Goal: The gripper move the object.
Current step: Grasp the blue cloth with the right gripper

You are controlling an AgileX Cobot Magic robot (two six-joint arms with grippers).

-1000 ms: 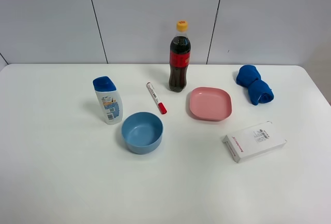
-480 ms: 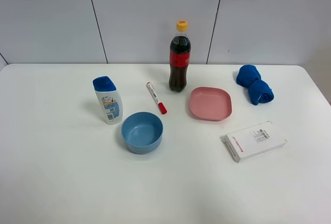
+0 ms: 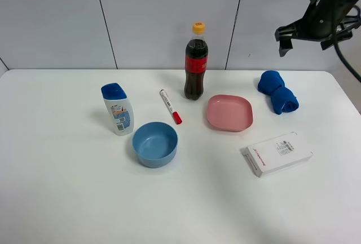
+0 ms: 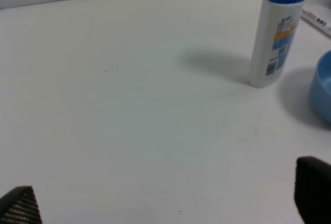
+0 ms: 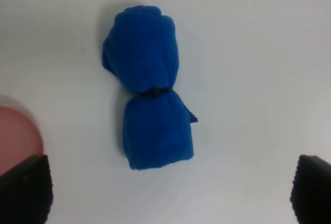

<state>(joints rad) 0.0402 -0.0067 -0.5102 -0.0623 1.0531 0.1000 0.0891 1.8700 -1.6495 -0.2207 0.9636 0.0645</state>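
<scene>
Exterior high: right gripper (image 3: 304,36) hangs above the table's far right corner, fingers spread wide. Blue cloth bundle (image 3: 277,92), cinched at its middle, lies on the white table (image 3: 67,187) below it, right of the pink plate (image 3: 229,112), behind the white box (image 3: 277,154). Left wrist: left gripper (image 4: 165,203) fingers apart, blue-capped white bottle (image 4: 274,32) ahead.
</scene>
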